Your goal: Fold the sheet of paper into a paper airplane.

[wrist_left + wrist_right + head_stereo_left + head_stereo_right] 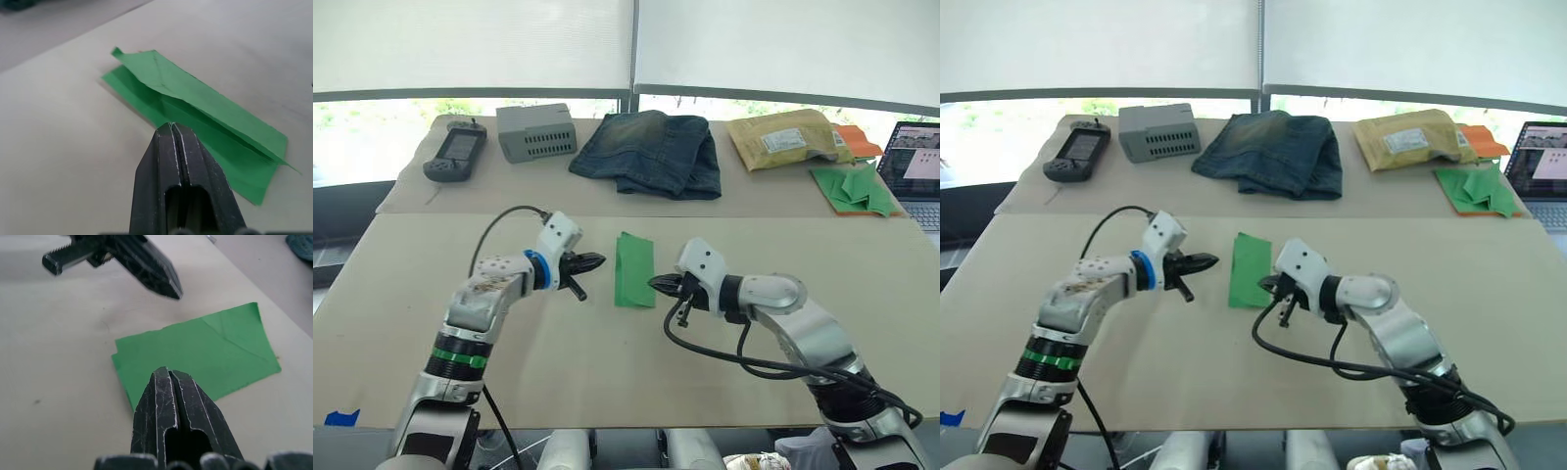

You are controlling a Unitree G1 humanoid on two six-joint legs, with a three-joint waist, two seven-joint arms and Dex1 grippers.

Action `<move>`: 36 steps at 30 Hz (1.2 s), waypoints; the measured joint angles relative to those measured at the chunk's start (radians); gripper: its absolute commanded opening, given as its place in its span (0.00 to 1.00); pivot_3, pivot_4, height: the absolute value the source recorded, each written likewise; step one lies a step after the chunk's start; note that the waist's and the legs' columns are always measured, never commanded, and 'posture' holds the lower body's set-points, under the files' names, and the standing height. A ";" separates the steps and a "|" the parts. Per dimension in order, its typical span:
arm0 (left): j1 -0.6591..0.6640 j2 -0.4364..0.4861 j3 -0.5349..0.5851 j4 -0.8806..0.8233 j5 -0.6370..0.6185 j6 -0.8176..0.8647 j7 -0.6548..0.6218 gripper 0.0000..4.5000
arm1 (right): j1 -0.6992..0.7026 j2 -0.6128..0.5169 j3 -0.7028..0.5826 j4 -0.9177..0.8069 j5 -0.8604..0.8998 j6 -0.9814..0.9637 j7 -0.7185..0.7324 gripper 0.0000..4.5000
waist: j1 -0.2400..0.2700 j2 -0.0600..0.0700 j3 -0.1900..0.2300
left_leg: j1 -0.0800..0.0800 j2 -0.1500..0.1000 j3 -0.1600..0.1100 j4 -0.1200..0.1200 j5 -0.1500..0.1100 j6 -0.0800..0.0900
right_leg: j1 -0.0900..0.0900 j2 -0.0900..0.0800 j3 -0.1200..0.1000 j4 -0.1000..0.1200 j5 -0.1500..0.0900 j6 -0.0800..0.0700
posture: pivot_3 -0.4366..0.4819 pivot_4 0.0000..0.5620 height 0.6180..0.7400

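The left gripper (595, 261) is clenched on nothing, its tip just left of the folded sheet of paper (634, 269). The right gripper (658, 284) is clenched too, empty, at the sheet's near right corner. The sheet lies mid-table (607, 372), one flap lifted. Jeans (651, 152) lie far behind.

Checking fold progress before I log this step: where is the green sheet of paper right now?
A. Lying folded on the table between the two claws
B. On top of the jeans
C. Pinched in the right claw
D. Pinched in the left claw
A: the sheet of paper lies folded on the table, with the shut left claw and right claw on either side of it, neither gripping it.
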 measured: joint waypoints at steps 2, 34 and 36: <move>-0.013 -0.019 -0.036 0.037 0.024 -0.021 0.002 0.00 | 0.000 -0.013 -0.013 -0.002 0.001 0.002 -0.003 0.01 | 0.003 0.000 0.000 | 0.000 0.000 0.002 0.000 0.000 0.000 | 0.000 0.000 0.000 0.000 0.000 0.000 | 0.48 0.27 0.91; -0.231 -0.290 -0.179 0.499 0.145 -0.299 -0.082 0.00 | 0.050 0.003 -0.080 0.028 -0.021 0.096 -0.187 0.01 | 0.006 -0.001 0.001 | -0.002 -0.001 0.006 0.001 0.000 0.001 | 0.000 0.001 0.000 -0.001 0.000 0.001 | 0.48 0.27 0.91; -0.220 -0.270 -0.171 0.475 0.145 -0.290 -0.079 0.00 | 0.024 0.029 -0.054 0.131 -0.049 0.044 -0.189 0.01 | 0.004 -0.001 0.001 | -0.001 -0.001 0.006 0.001 0.000 0.001 | 0.000 0.001 0.000 -0.001 0.000 0.001 | 0.48 0.27 0.91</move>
